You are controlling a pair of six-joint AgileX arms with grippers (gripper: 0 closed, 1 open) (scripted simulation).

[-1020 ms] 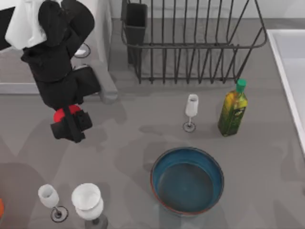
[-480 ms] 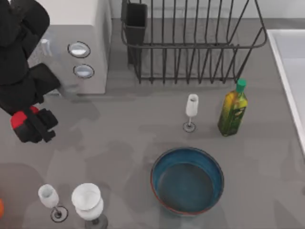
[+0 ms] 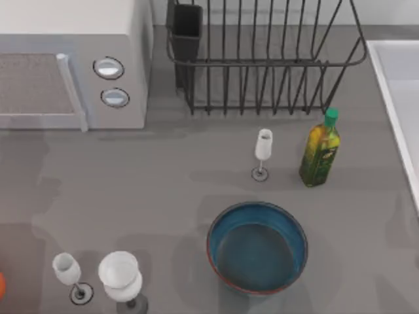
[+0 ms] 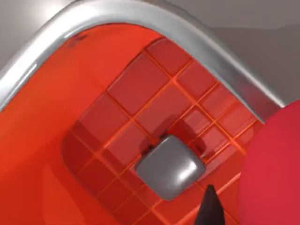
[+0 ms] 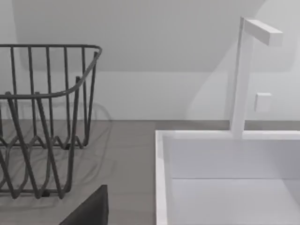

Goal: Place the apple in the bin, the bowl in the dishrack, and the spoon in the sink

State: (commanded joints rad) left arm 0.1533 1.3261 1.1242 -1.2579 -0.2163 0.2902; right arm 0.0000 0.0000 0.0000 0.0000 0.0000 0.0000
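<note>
The red apple [image 4: 276,164] looms close in the left wrist view, held by my left gripper [image 4: 236,211] over the open bin [image 4: 140,51], which is red inside with a silver rim. One dark fingertip [image 4: 209,206] shows beside the apple. The blue bowl [image 3: 257,247] stands upright on the counter, front of centre. At the back is the black wire dishrack [image 3: 262,62], seen again in the right wrist view [image 5: 42,117]. The white sink [image 3: 400,85] lies at the right edge, its basin [image 5: 225,183] in front of my right arm's camera. The spoon is out of view.
A microwave [image 3: 72,65] fills the back left. A wine glass [image 3: 263,152] and an oil bottle [image 3: 321,149] stand between rack and bowl. Two more glasses [image 3: 69,273] [image 3: 121,278] sit front left beside an orange object [image 3: 1,284]. A faucet [image 5: 243,75] rises behind the sink.
My left arm has carried the apple leftward across the counter and out of the top view's left edge. Bowl, glasses and bottle have stayed put.
</note>
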